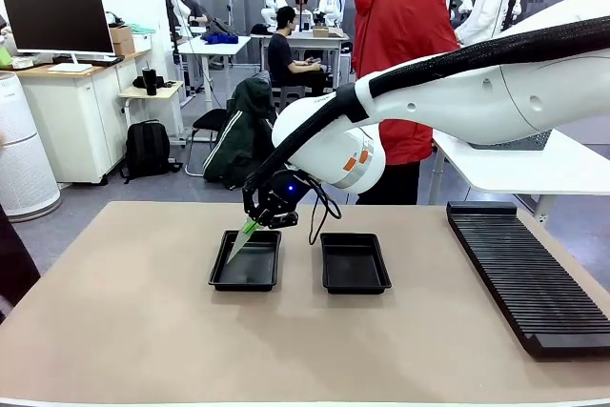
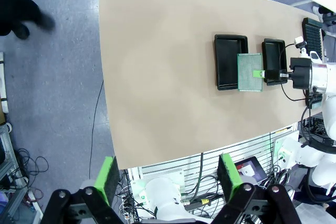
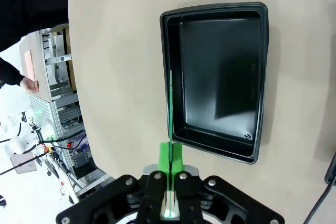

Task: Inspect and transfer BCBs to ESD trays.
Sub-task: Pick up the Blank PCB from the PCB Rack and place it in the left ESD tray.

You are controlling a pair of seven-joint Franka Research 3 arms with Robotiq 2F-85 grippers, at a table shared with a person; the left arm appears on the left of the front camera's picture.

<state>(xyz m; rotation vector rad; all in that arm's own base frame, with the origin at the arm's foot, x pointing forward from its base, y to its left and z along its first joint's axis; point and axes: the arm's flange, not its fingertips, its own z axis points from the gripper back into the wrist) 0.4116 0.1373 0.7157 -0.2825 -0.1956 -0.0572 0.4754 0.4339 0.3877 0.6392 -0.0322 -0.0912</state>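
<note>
The right pincer [image 1: 254,223] is clamped on one edge of a BCB [image 1: 238,243], its green pads pressed flat against both faces of the board. Its arm reaches across the middle of the desk [image 1: 124,331] and holds the board tilted, lower corner down over the left ESD tray [image 1: 244,286]. I cannot tell whether that corner touches the tray floor. In the right wrist view the board shows edge-on, a thin green line running along one long wall of that tray. The right ESD tray [image 1: 355,289] lies just beside the left one, a narrow strip of desk between them. The left pincer [image 2: 168,176] hangs high above the desk, jaws wide, gripping nothing. A long black slotted rack [image 1: 529,274] lies at the desk's right end. A person in a red jacket [image 1: 400,45] stands at the far side.
</note>
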